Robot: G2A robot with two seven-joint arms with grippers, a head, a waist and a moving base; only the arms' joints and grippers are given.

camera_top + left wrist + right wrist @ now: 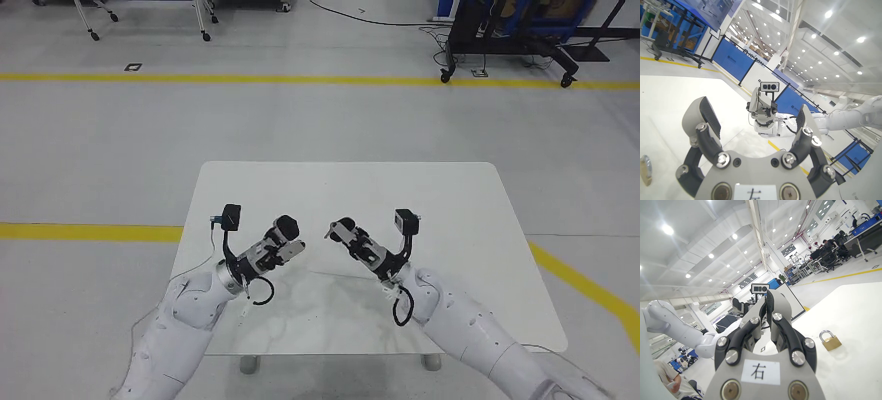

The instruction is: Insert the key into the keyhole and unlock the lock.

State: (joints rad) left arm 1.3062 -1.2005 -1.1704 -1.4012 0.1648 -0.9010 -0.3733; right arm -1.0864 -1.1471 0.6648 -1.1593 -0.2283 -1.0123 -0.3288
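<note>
Brass padlock (830, 342) seen untouched on tabletop (450, 200) (shackle closed); left jaws apart, right jaws together; insertion judged not begun.

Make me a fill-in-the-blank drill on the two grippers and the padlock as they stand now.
1. The left gripper has its fingers ___, with nothing between them.
2. The right gripper has its fingers ___ on the key.
3. The padlock lies on the white table, held by ___ gripper.
Missing words: open; shut; neither.
</note>
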